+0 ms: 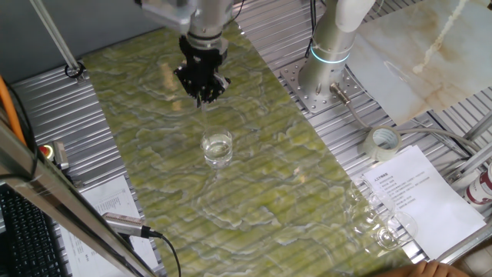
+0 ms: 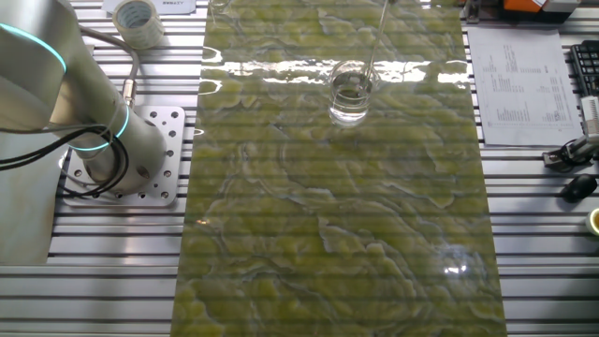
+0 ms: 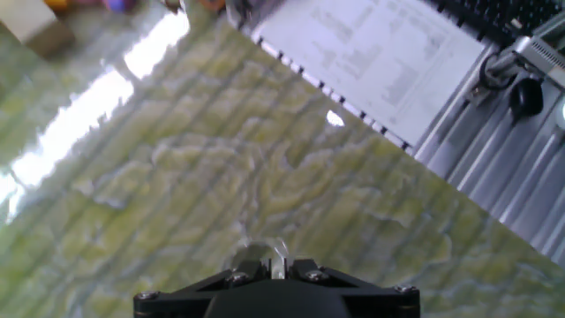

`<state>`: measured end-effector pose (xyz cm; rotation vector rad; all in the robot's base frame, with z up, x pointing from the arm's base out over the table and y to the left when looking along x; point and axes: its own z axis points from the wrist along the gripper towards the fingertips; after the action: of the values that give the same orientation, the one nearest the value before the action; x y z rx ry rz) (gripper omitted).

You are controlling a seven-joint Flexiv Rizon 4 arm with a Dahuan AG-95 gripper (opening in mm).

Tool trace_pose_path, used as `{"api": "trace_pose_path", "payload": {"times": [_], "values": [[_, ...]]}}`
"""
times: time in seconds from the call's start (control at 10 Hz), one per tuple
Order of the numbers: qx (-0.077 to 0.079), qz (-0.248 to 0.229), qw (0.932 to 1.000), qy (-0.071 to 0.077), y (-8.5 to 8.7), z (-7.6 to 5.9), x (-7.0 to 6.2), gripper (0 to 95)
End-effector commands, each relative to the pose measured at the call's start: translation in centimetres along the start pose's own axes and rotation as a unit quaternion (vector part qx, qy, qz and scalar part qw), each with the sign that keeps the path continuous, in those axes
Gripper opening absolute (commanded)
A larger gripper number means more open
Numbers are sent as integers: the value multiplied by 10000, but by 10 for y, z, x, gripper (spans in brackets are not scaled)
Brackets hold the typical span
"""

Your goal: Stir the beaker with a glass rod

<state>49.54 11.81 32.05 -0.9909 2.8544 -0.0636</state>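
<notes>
Evidently poised for stirring, the end effector (image 1: 202, 94) hangs above the beaker (image 1: 217, 148), clamped on the glass rod (image 2: 375, 42).

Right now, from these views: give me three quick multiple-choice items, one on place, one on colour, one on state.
1. Where does the beaker stand?
A. on the green marbled mat
B. on the printed sheet
C. on the bare ribbed metal

2. What colour is the ring light on the arm's base column?
A. red
B. cyan
C. amber

3. How is the glass rod placed?
A. lying flat on the mat
B. held by the gripper, lower end at the beaker's mouth
C. resting on the tape roll

Key: 1 A, the beaker sits mid-mat in both fixed views. 2 B, a cyan band glows on the column. 3 B, the other fixed view shows the rod slanting down into the mouth.
</notes>
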Motion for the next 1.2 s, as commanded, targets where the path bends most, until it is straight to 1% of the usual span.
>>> {"api": "trace_pose_path", "payload": {"times": [0.1, 0.2, 0.3, 0.4, 0.6, 0.7, 0.9, 1.2], "values": [[-405, 240, 9981, 410, -2, 0, 0, 0], [-487, 254, 9980, 299, -2, -2, -1, 0], [-504, 254, 9981, 260, -3, -2, -1, 0], [-540, 240, 9982, 126, -3, -4, -1, 0], [-507, 190, 9985, 1, -3, -4, -1, 0], [-512, 174, 9985, -110, -3, -4, -1, 0], [-464, 100, 9987, -167, -3, -5, -1, 0], [-402, -11, 9990, -168, -5, -3, -2, 0]]}}
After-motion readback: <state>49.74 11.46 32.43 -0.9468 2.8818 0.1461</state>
